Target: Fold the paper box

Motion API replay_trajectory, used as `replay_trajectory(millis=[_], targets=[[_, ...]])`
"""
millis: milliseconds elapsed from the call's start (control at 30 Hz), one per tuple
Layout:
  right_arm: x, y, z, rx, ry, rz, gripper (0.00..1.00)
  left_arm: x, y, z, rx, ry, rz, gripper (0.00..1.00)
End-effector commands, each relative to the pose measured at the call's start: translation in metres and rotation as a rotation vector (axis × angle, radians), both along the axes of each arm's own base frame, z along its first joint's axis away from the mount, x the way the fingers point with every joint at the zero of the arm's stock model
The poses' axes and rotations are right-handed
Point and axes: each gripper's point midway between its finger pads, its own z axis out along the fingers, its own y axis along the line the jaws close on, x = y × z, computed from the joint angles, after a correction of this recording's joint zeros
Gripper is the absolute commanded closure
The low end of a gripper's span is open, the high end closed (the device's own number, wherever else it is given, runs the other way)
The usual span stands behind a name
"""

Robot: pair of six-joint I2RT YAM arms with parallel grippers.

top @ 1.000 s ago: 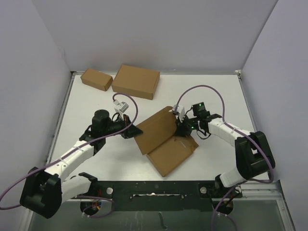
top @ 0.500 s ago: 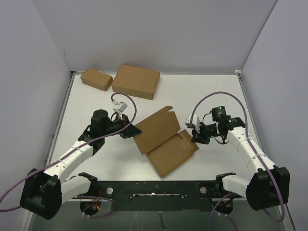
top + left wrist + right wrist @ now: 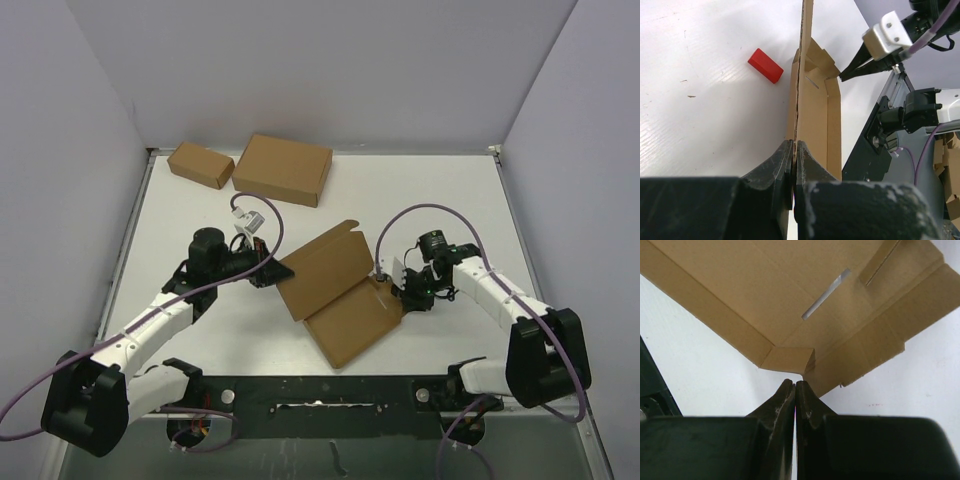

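Note:
The paper box [image 3: 350, 318] lies half open at mid-table: one panel flat, the other panel [image 3: 325, 262] tilted up. My left gripper [image 3: 279, 272] is shut on the left edge of the raised panel; in the left wrist view the thin cardboard [image 3: 815, 110] runs straight out from between the closed jaws [image 3: 795, 150]. At the box's right corner my right gripper [image 3: 399, 297] is shut and holds nothing. Its tips [image 3: 795, 384] sit just short of a small folded corner flap [image 3: 787, 359], with the box's inner face [image 3: 790, 295] above.
Two other cardboard boxes stand at the back left, a small one [image 3: 200, 164] and a larger one [image 3: 283, 169]. A red block [image 3: 766, 65] lies on the white table beyond the raised panel. The black rail [image 3: 320, 390] runs along the near edge.
The right gripper left the raised panel's upper right corner, swung out to the right, then came back low at the box's right corner. The left gripper kept its hold.

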Motion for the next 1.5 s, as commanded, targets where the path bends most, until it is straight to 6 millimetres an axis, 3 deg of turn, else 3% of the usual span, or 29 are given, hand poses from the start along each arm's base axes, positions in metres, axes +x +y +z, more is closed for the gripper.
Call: replay_trajectory(millis=[0, 167, 367, 533, 767, 900, 1067, 1333, 1467], targets=[[0.014, -0.005, -0.008, -0.071, -0.021, -0.045, 1.0, 0.005, -0.003, 0.031, -0.045, -0.097, -0.015, 1.0], [0.013, 0.0, -0.012, -0.082, -0.016, -0.028, 1.0, 0.006, -0.003, 0.032, -0.046, -0.101, -0.016, 1.0], [0.003, 0.033, -0.005, -0.005, -0.013, 0.077, 1.0, 0.007, -0.004, 0.031, -0.048, -0.093, -0.016, 1.0], [-0.017, 0.051, -0.003, 0.042, 0.016, 0.194, 1.0, 0.009, -0.004, 0.031, -0.046, -0.096, -0.009, 1.0], [-0.046, 0.052, -0.018, 0.004, 0.145, 0.282, 1.0, 0.011, -0.005, 0.027, -0.04, -0.087, -0.009, 1.0], [-0.051, 0.051, -0.025, -0.029, 0.191, 0.286, 1.0, 0.011, -0.004, 0.026, -0.041, -0.086, -0.008, 1.0], [-0.034, 0.055, -0.014, -0.007, 0.133, 0.234, 1.0, 0.009, -0.005, 0.028, -0.046, -0.091, -0.022, 1.0], [0.022, 0.052, 0.072, 0.296, -0.055, 0.057, 0.94, 0.005, -0.007, 0.033, -0.056, -0.109, -0.05, 1.0], [0.054, 0.035, 0.084, 0.379, -0.07, -0.131, 0.85, 0.003, -0.007, 0.035, -0.059, -0.115, -0.055, 1.0]])
